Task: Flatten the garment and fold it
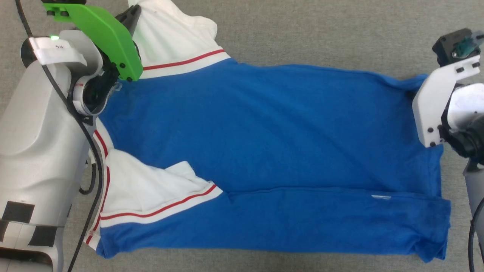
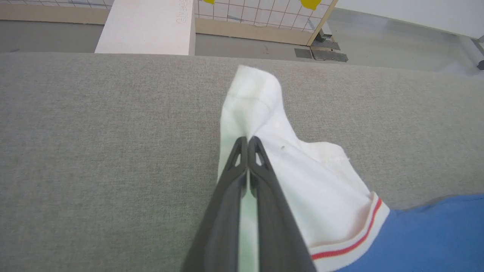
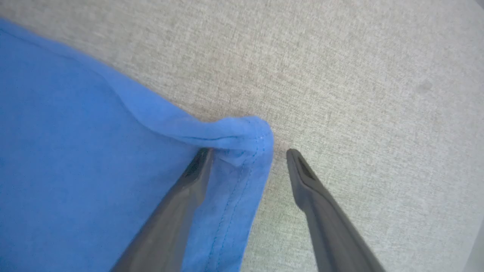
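Shirt (image 1: 272,124): blue, lies spread on grey surface (image 1: 302,30) — neck end twd robot's left, hem twd right; near sleeve (image 1: 151,189) folded in over the blue body.
L gripper (image 2: 247,141): jaws pressed together, pinching far sleeve (image 2: 264,109) (white) at a pucker.
R gripper (image 3: 249,153): jaws spread — straddles hem corner, one finger over blue cloth, other over bare surface.

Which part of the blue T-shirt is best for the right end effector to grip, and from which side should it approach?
Grip the rolled hem corner of the T-shirt. It is bunched into a raised roll on the grey surface, between the open fingers of the right end effector. It should probably come low from the hem side and close across the roll.
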